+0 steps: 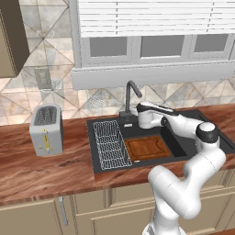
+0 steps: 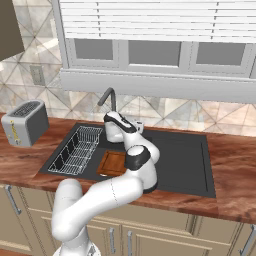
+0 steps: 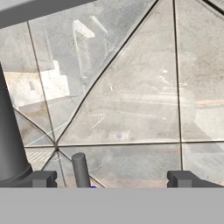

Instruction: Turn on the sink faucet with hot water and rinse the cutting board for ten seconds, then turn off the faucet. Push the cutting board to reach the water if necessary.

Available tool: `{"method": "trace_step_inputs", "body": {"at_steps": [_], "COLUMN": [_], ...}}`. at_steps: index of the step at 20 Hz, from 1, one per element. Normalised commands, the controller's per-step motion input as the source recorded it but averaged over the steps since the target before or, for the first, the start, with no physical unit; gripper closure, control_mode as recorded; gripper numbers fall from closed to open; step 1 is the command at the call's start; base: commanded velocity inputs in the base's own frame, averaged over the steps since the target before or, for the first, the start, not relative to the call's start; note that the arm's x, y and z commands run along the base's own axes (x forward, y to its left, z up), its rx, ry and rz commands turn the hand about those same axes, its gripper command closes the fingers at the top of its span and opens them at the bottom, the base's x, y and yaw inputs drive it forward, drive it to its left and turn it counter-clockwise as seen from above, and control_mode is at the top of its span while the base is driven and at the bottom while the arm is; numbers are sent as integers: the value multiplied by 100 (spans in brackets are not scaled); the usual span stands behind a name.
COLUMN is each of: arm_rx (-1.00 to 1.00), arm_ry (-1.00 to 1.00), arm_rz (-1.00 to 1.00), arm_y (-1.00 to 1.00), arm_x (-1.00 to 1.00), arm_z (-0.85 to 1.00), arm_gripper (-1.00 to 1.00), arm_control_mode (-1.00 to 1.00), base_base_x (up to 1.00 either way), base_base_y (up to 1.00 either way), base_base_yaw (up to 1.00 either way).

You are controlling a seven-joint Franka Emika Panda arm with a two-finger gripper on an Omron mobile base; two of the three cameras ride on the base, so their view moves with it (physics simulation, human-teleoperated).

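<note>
Faucet lever (image 3: pixel 81 169): short upright dark stub, standing between the fingers (image 3: pixel 111 179) and close to the left tip. Fingers spread wide, holding nothing, facing the tiled wall. Faucet (image 1: pixel 131 97): far rim of sink (image 1: pixel 92 147), stem left of hand. Cutting board (image 1: pixel 148 147): flat in basin, dry, below the arm.

Matte black sink (image 1: pixel 193 117); dark grey metal faucet (image 1: pixel 130 94); reddish-brown wooden cutting board (image 1: pixel 148 147), smooth; silver wire rack (image 1: pixel 110 143); glossy grained wood counter (image 1: pixel 41 167); brushed metal toaster (image 1: pixel 46 129); polished stone-look wall tiles (image 3: pixel 131 96).
</note>
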Motion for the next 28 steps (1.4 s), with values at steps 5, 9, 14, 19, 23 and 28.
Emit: {"method": "trace_step_inputs", "body": {"at_steps": [5,9,14,19,23,28], "arm_rx": [0,0,0,0,0,0], "arm_ry": [0,0,0,0,0,0], "arm_rz": [-1,-1,0,0,0,0], "arm_y": [0,0,0,0,0,0], "arm_x": [9,10,4,0,4,1], "arm_z": [0,-1,-2,0,0,0], "arm_gripper": [-100,-100,-100,-100,-100,-100], "arm_control_mode": [-100,-100,-100,-100,-100,-100], "base_base_x": [0,0,0,0,0,0], "base_base_y": [0,0,0,0,0,0], "base_base_yaw": [0,0,0,0,0,0]}}
